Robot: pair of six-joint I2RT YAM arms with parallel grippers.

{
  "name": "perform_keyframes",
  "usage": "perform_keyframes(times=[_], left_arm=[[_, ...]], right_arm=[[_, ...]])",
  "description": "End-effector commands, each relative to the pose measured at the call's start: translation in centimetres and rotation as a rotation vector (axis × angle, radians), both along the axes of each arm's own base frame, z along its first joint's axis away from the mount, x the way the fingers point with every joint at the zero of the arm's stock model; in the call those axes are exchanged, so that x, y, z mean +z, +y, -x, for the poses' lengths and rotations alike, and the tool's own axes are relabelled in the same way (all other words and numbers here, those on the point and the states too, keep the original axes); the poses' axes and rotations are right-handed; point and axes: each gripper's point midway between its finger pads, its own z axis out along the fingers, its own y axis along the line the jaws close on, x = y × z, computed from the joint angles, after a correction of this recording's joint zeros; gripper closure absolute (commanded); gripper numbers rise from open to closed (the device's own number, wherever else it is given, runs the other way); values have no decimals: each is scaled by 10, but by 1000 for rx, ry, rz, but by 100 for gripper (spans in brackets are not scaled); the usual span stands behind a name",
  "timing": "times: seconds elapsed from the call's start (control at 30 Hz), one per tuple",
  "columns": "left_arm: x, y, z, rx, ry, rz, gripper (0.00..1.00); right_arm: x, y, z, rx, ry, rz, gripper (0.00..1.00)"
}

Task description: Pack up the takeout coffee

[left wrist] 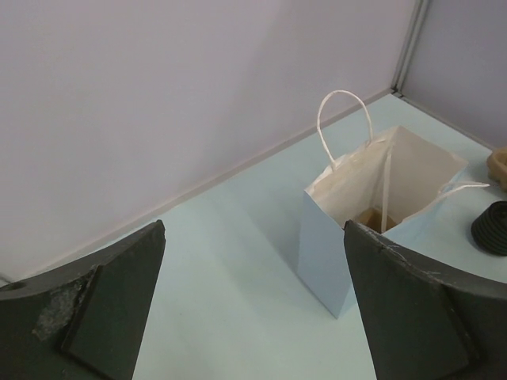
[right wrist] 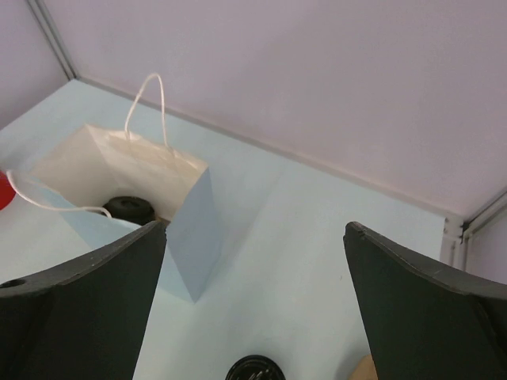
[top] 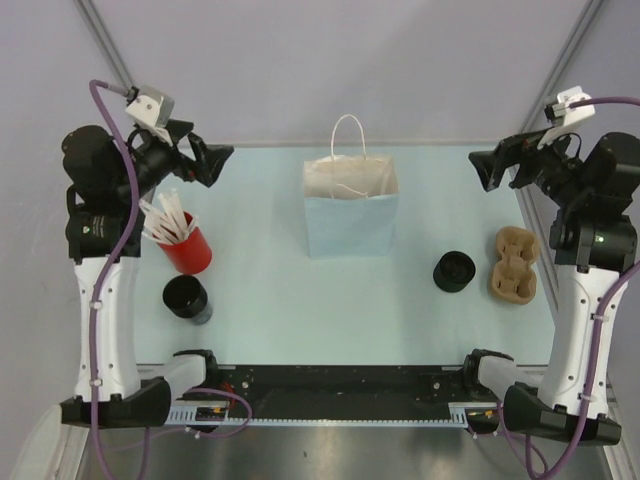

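Left gripper (top: 218, 167) and right gripper (top: 482, 170) held high, fingers spread wide, nothing gripped. Takeout coffee (top: 455, 271) seen at 4 o'clock of pale-blue paper bag (top: 350, 225), untouched. Reach judged not yet begun: right gripper to be lowered around it

One pale-blue paper bag (top: 350, 225). One red cup (top: 188, 250) of white straws (top: 165, 215), too overlapped to count. On the bench (top: 270, 290), two black cups: a left black cup (top: 187, 298) and a right black cup (top: 454, 271). One black lid (right wrist: 131, 210) shows inside the bag. One brown cup carrier (top: 514, 264).
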Motion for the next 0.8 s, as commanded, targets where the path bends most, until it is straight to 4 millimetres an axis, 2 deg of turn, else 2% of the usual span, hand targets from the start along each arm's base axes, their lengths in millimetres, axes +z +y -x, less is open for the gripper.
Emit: perform_keyframes(times=[0.0,0.13,0.33,0.43,0.57,0.7,0.77], left_arm=[[40,25,29,154,-99,-46,1],[58,54,40,337,-135,-53,1],[72,79,65,480,-173,-76,1],[82,79,78,486,-197,-72,0],[90,78,87,487,-206,-54,0],[89,76,85,472,-201,-56,1],[83,75,76,456,-182,-66,1]], right_arm=[[46,5,23,-3,-78,-10,0],[67,-1,30,-59,-119,-14,0],[92,-18,39,-175,-182,-6,0],[99,-21,45,-202,-202,6,0],[105,-16,57,-187,-215,8,0],[108,-15,62,-184,-222,13,0],[106,-18,61,-198,-219,22,0]])
